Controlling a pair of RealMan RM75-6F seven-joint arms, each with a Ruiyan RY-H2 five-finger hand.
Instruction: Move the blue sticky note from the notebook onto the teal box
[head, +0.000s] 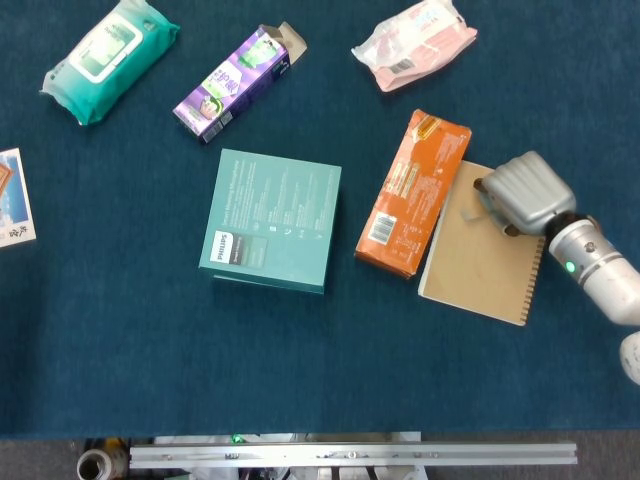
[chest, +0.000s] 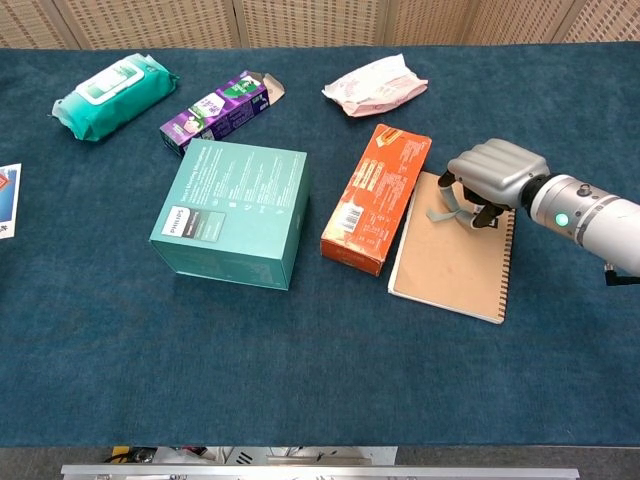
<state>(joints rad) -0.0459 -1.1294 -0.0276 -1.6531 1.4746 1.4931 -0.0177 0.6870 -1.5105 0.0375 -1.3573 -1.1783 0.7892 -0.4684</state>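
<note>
Blue sticky note (chest: 445, 203) looked pale grey-blue, small, curled up off the notebook (chest: 452, 264); its upper part was pinched in the fingers of the right robot hand (chest: 488, 178), lower edge hanging just above or touching the brown cover, can't tell which. In head view the note was mostly hidden under the robot hand (head: 520, 191), only a sliver showing. Fingers were curled down, clamped on the note. Left robot hand wasn't in either view.

Notebook: kraft brown, spiral binding along its right edge, lying flat w/ its left edge tucked against the orange packet (chest: 377, 197). Teal box (chest: 231, 212) sat well apart to the left, printed top face bare.

Worktop (chest: 300, 370) was covered w/ dark blue cloth. At the back: green wipes pack (chest: 115, 97), purple carton (chest: 218, 114) w/ one end flap open, pink-white pouch (chest: 375, 85). A printed card (head: 12, 198) lay at the far left edge. Behind the worktop ran a tan perforated wall panel (chest: 300, 20). A metal rail (head: 350, 455) showed along the near edge in head view.
</note>
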